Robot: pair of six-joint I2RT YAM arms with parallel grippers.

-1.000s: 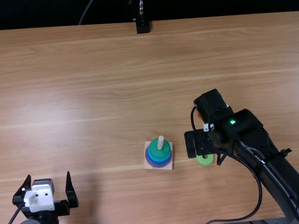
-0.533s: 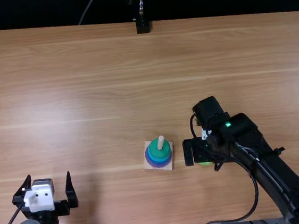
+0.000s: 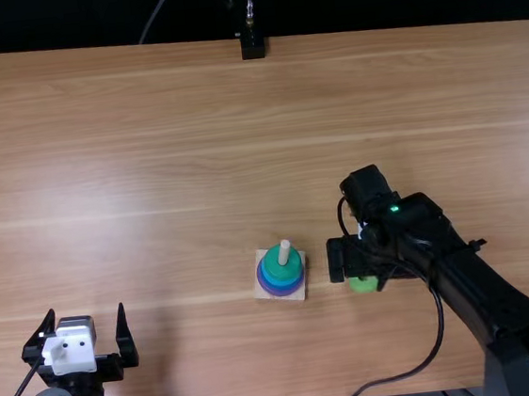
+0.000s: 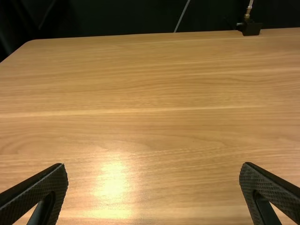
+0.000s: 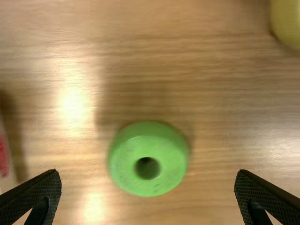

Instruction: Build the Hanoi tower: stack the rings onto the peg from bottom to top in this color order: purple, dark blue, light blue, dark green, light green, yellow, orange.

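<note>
Wooden bench [image 3: 146, 154], light brown. Left tool [image 3: 85, 313] released above bench. Farther right, peg [image 3: 285, 250] on square base [image 3: 301, 293], holding purple [image 3: 281, 294], dark blue [image 3: 283, 286], light blue [image 3: 266, 275], dark green [image 3: 273, 258] rings upward. Light green ring [image 3: 364, 285] flat on bench, between parted fingers of right tool [image 3: 354, 257], released. Yellow ring [image 5: 287, 22], partly seen, near.

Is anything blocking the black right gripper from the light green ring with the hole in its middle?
Nothing visible is: the light green ring shows whole between the open fingers of the right gripper. The rounded yellow piece lies off to one side.
</note>
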